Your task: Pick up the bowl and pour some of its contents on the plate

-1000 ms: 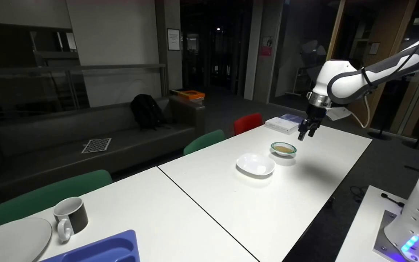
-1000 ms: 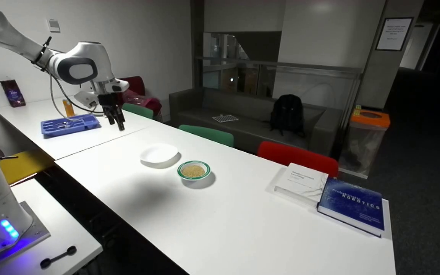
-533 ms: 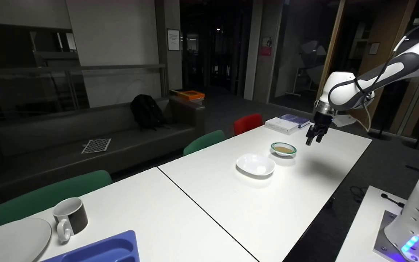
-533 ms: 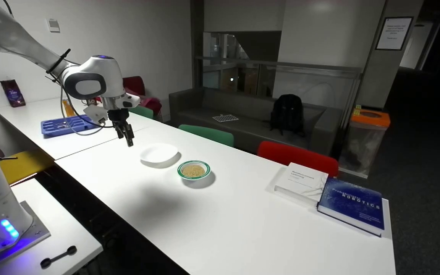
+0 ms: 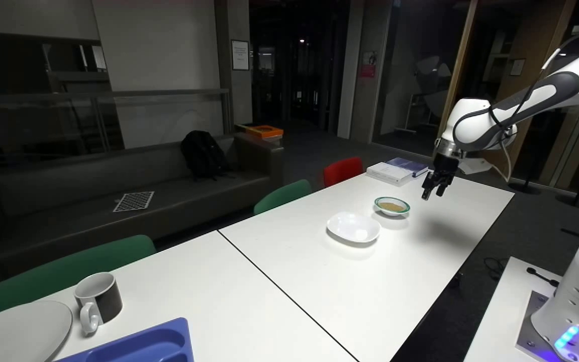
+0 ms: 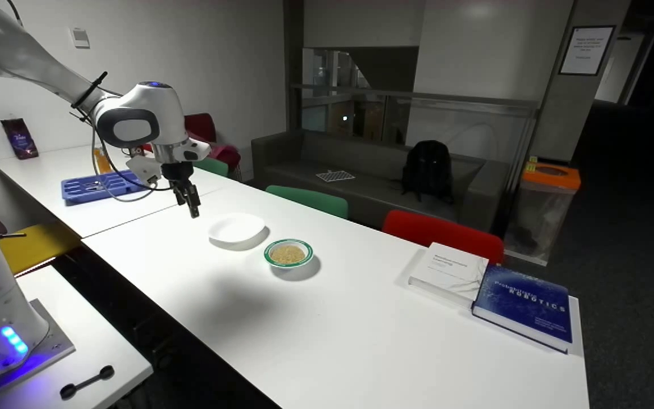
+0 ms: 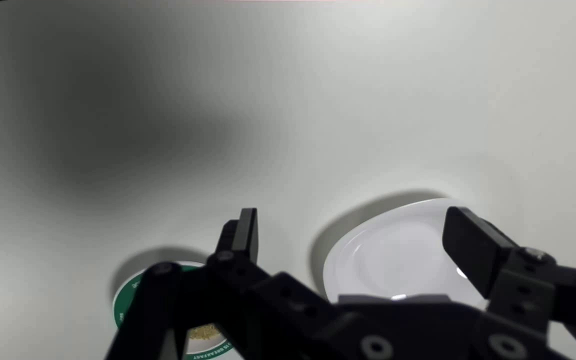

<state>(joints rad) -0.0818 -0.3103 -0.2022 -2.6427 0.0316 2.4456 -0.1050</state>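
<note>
The bowl [image 5: 392,213] is white with a green rim and stands upright on the white table; it also shows in an exterior view [image 6: 307,249]. Its contents [image 6: 288,254] are a tan, grainy heap. The white plate [image 5: 353,228], bare, sits beside it, also in an exterior view [image 6: 237,228]. My gripper [image 5: 432,195] is open and empty, held above the table, apart from both; it also shows in an exterior view [image 6: 188,209]. In the wrist view the plate [image 7: 398,245] shows between the fingers [image 7: 352,210]. The bowl [image 7: 127,298] is partly hidden behind the finger at image left.
A white book [image 6: 449,270] and a blue book [image 6: 523,307] lie at one table end. Toward the other end are a blue tray [image 5: 138,347], a mug [image 5: 106,300] and a large grey plate [image 5: 18,329]. Red [image 5: 343,171] and green [image 5: 283,196] chairs stand along the sofa side.
Over the last second my gripper has come down and shifted, rightward in both exterior views. In the last half second it has hardly moved. The bowl and plate have not moved.
</note>
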